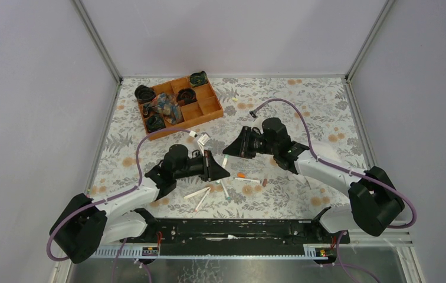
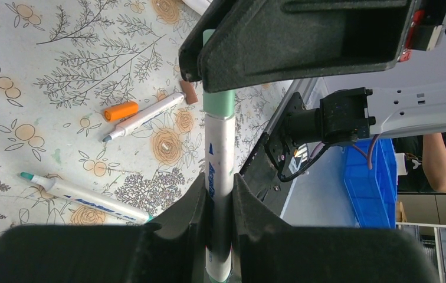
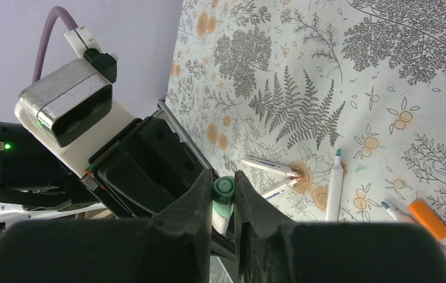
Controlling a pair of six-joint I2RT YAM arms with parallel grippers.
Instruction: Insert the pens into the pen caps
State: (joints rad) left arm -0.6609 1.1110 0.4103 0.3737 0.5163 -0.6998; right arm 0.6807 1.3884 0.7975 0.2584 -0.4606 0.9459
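Note:
My left gripper (image 2: pixel 220 190) is shut on a white pen (image 2: pixel 220 159), held above the table. My right gripper (image 3: pixel 223 184) is shut on a green pen cap (image 3: pixel 223 191). The cap sits on the pen's end; in the left wrist view the green cap (image 2: pixel 219 103) joins the pen just below the right gripper's fingers (image 2: pixel 303 41). In the top view the two grippers, left (image 1: pixel 217 168) and right (image 1: pixel 238 144), meet tip to tip over the table's middle. Loose pens (image 1: pixel 200 192) (image 2: pixel 144 116) (image 2: pixel 85 197), an orange cap (image 2: pixel 120 111) and a brown cap (image 2: pixel 189 92) lie below.
An orange compartment tray (image 1: pixel 209 106) with dark objects stands at the back left. The left arm's wrist camera and cable plug show just behind the grippers. A black rail (image 1: pixel 226 227) runs along the near edge. More pens (image 3: pixel 334 188) (image 3: pixel 268 166) lie on the floral cloth.

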